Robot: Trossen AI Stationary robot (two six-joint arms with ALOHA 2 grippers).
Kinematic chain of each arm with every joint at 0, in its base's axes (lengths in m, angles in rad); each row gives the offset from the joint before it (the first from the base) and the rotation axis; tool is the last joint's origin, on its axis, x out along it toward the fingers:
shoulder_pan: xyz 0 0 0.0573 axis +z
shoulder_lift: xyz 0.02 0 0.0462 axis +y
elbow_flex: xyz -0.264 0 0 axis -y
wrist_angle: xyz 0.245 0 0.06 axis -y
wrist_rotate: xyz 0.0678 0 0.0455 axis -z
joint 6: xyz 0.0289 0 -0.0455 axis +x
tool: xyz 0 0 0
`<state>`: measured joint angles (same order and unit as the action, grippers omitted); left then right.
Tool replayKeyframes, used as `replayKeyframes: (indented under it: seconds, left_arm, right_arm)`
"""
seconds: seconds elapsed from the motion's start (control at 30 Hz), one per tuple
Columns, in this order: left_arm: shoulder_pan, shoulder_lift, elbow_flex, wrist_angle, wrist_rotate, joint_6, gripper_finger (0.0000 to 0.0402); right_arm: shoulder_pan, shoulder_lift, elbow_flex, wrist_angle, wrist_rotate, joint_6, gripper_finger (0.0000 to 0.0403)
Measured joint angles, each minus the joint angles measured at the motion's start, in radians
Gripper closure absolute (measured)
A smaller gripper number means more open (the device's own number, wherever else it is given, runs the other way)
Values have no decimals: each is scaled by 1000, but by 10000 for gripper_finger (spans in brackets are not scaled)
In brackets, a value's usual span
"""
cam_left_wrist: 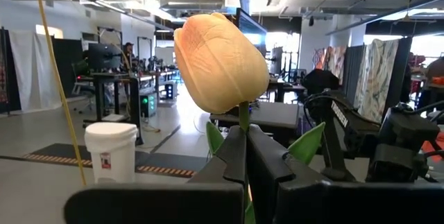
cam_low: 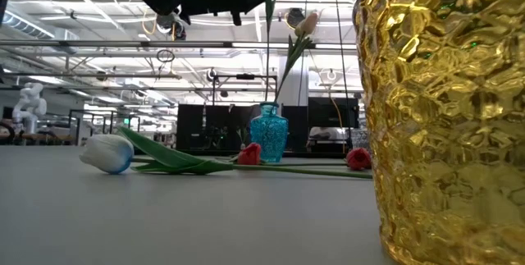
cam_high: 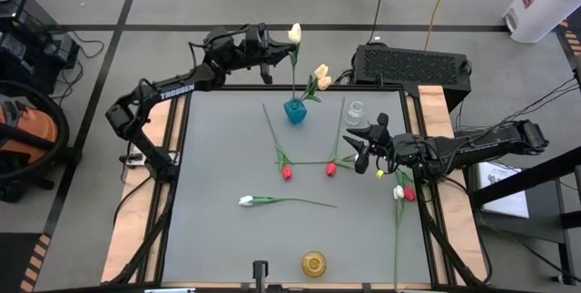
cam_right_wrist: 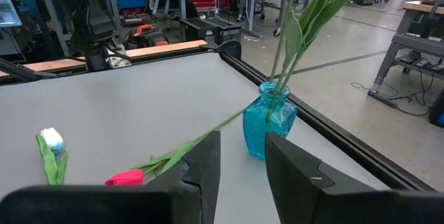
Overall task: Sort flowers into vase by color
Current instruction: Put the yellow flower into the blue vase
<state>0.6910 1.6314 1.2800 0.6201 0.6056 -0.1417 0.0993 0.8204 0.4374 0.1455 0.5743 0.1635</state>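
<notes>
Your left pincer (cam_high: 275,46) is raised at the far edge of the desk (cam_high: 218,148), its fingers (cam_left_wrist: 229,161) pressed together on the stem of a cream tulip (cam_high: 295,33). That stem hangs straight down into the blue vase (cam_high: 295,111), which stands near the desk's far edge. A second cream tulip (cam_high: 321,76) leans out of the same vase.

Your right pincer (cam_high: 367,149) is held well above the right side of the desk with its fingers (cam_right_wrist: 205,161) spread and nothing between them. Its wrist view looks across at the blue vase and a red tulip (cam_right_wrist: 125,177) lying on the desk.

Two red tulips lie near the middle, buds toward you: one (cam_high: 287,172) with its stem running back toward the blue vase, the other (cam_high: 331,168) just beside the right pincer. A white tulip (cam_high: 246,200) lies flat nearer the front, stem pointing right. Two more flowers (cam_high: 402,192), one white and one red, lie at the desk's right edge.

A clear vase (cam_high: 355,112) stands right of the blue one. A gold vase (cam_high: 314,262) stands at the front edge.
</notes>
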Motion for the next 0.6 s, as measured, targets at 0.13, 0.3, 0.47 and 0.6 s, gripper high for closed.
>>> replayKeyframes:
  seconds: [0.13,0.3,0.47,0.6]
  left_arm:
    - [0,0,0,3,0,1,399]
    - [-5,0,0,0,-4,1,399]
    - [-24,0,0,-1,-31,31,399]
    - [-33,0,0,-1,-34,51,399]
  right_arm:
    - [0,0,0,0,0,0,298]
    - [0,0,0,0,0,0,298]
    - [0,0,0,0,0,0,298]
    - [0,0,0,0,0,0,298]
